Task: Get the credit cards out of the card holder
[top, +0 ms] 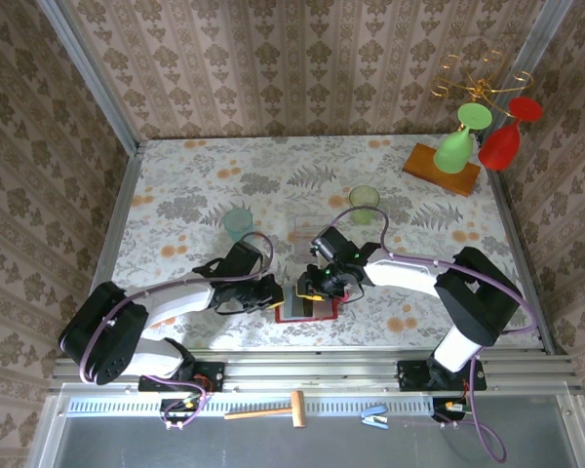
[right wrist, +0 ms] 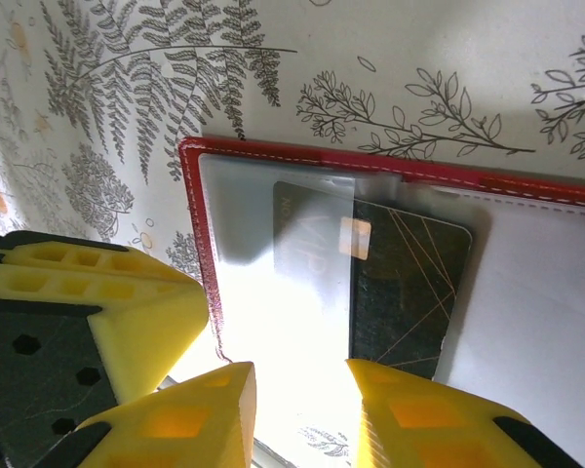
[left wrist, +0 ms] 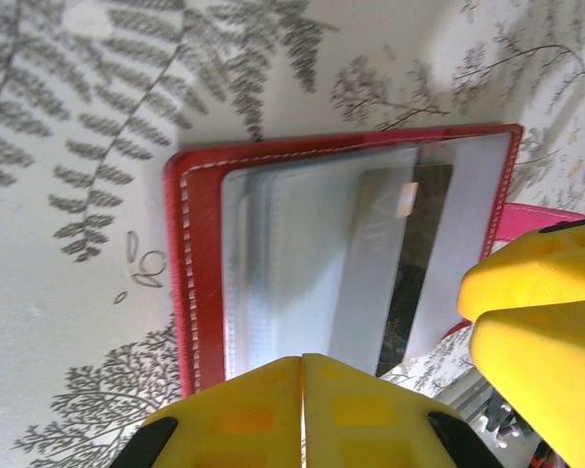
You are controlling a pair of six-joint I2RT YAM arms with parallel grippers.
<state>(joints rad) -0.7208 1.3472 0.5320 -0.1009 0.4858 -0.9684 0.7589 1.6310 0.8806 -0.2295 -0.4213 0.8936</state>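
Top view: bright, even overhead light w/ soft short shadows under arms (top: 185, 297); wide-angle distortion bends walls (top: 302, 68) at frame edges. Left wrist view: washed out upper right, pale glare on card holder (left wrist: 200, 283) sleeves (left wrist: 302, 263); left gripper (left wrist: 302, 414) at btm edge out of focus. Right wrist view: blown-out glare lower ctr, grey shadow ctr left; right gripper (right wrist: 300, 414) blurred, tablecloth (right wrist: 419, 58) print sharp.

The left arm (top: 175, 302) and right arm (top: 409, 273) are white with big black joints. Thin purple cables (top: 487, 429) loop along them. The fingers (right wrist: 175, 429) are bright yellow blocks with little square holes.
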